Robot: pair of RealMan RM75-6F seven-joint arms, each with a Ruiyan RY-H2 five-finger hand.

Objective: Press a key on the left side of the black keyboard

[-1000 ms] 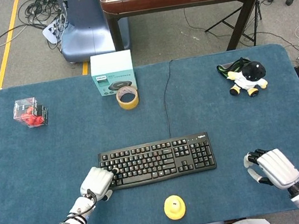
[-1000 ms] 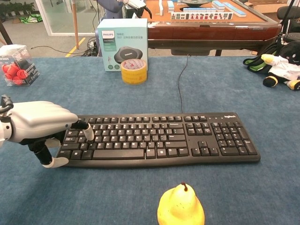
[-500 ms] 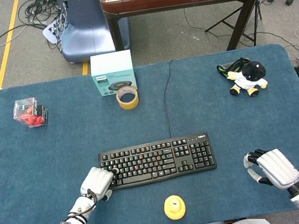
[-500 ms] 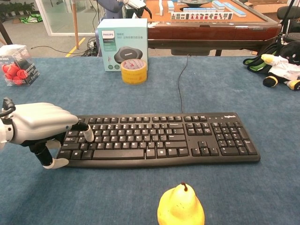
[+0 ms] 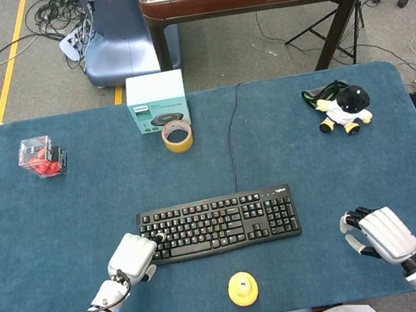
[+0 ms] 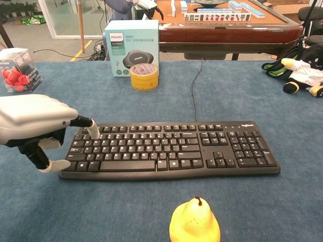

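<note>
The black keyboard (image 5: 219, 223) (image 6: 171, 148) lies at the middle of the blue table, its cable running toward the far edge. My left hand (image 5: 133, 257) (image 6: 33, 126) hangs at the keyboard's left end and holds nothing. One finger (image 6: 92, 131) points out over the upper left keys, the others are curled under. The fingertip looks raised just above the keys. My right hand (image 5: 383, 233) rests at the near right of the table, well away from the keyboard, with its fingers loosely apart and nothing in them. Only the head view shows it.
A yellow pear (image 5: 242, 288) (image 6: 194, 222) stands just in front of the keyboard. A teal box (image 5: 156, 102) and a tape roll (image 5: 177, 136) sit at the back, a clear case of red things (image 5: 42, 157) far left, a plush toy (image 5: 343, 111) far right.
My left hand has risen and drawn back a little to the left. Its pointing fingertip has come up off the left keys. The right hand has not moved.
</note>
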